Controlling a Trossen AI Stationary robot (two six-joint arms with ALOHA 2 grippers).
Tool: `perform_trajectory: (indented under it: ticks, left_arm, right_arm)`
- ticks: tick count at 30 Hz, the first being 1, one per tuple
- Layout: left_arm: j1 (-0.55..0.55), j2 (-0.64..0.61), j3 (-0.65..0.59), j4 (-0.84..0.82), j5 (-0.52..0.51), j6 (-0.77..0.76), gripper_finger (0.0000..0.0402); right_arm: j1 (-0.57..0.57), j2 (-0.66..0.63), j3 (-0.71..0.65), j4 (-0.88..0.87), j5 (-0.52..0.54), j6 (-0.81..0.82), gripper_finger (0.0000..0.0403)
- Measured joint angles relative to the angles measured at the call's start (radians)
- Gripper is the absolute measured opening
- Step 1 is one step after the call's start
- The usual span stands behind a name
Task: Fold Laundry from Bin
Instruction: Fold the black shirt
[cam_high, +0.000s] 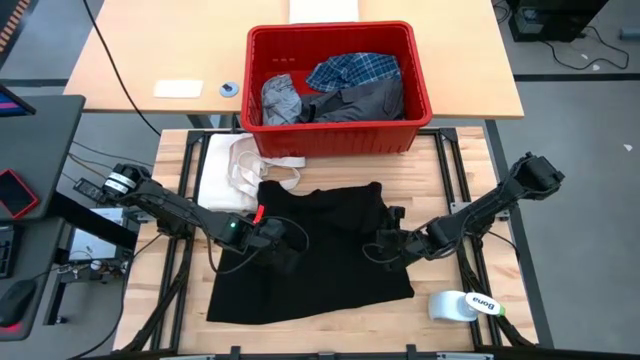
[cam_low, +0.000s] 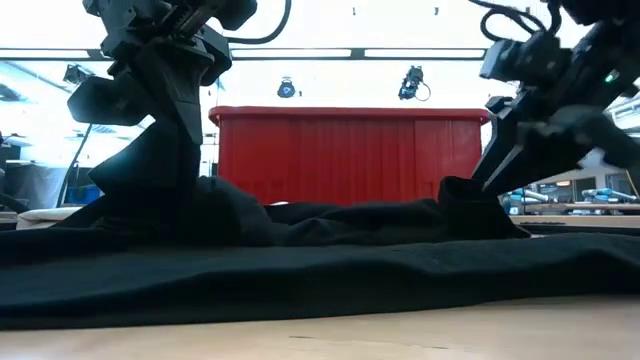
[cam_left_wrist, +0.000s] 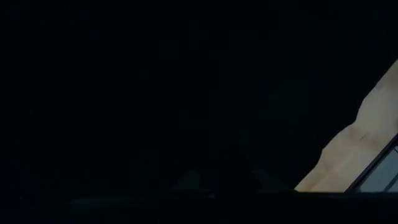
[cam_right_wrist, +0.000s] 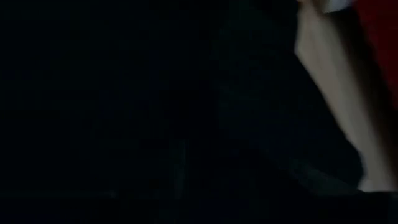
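Looking straight down, you are seeing the large black garment (cam_high: 320, 255) lying spread across the middle of the wooden tabletop (cam_high: 450, 175), in front of the red bin (cam_high: 335, 130). Both arms are working on it.

Left pincer (cam_high: 285, 250): raised above the left part of the black garment, fingers together and clamped on a fold of the cloth. In the low view you are seeing that cloth rising in a peak up to it (cam_low: 165, 170). Its wrist view is showing almost only black fabric, with a strip of bare wood at one edge.

Right pincer (cam_high: 385, 245): sitting on the right part of the same garment, near its edge. In the low view a smaller ridge of black cloth (cam_low: 470, 200) is standing under it. You cannot tell whether its fingers are apart or gripping; the wrist view is dark with fabric.

The bin is standing at the far side of the tabletop, touching its back edge. Inside it are lying a blue-and-white plaid shirt (cam_high: 352, 70), a dark grey garment (cam_high: 360, 100) and a light grey garment (cam_high: 282, 100).

A cream-white cloth (cam_high: 240, 165) is lying beside the black garment's far left corner, between it and the bin. A white roll of tape (cam_high: 462, 305) is resting near the front right corner of the tabletop
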Motion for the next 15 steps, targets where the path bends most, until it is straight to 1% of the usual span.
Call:
perform_trajectory:
  ticks: [4, 6, 8, 10, 12, 13, 15]
  left_arm:
    - [0.000, 0.000, 0.000, 0.000, 0.000, -0.001, 0.0007]
    - [0.000, 0.000, 0.000, 0.000, 0.000, -0.001, 0.0007]
    - [0.000, 0.000, 0.000, 0.000, 0.000, -0.002, 0.0007]
    - [-0.001, 0.000, 0.000, 0.001, 0.001, -0.005, 0.0007]
    - [0.000, -0.001, 0.000, 0.009, 0.011, -0.005, 0.0007]
    - [0.000, -0.007, 0.000, 0.014, 0.016, -0.006, 0.0007]
    - [0.000, -0.026, 0.000, 0.047, 0.020, -0.006, 0.0007]
  right_arm:
    - [-0.026, 0.059, 0.000, 0.016, 0.021, 0.008, 0.0187]
    - [-0.034, 0.082, 0.000, 0.019, 0.023, 0.033, 0.0174]
    - [-0.039, 0.094, 0.000, 0.018, 0.018, 0.064, 0.0141]
    - [-0.041, 0.087, 0.001, 0.015, -0.010, 0.092, 0.0090]
    - [-0.040, 0.059, 0.012, -0.011, -0.060, 0.102, 0.0031]
    - [-0.040, 0.039, 0.025, -0.026, -0.094, 0.100, 0.0017]
    - [-0.040, -0.007, 0.052, -0.064, -0.150, 0.100, 0.0020]
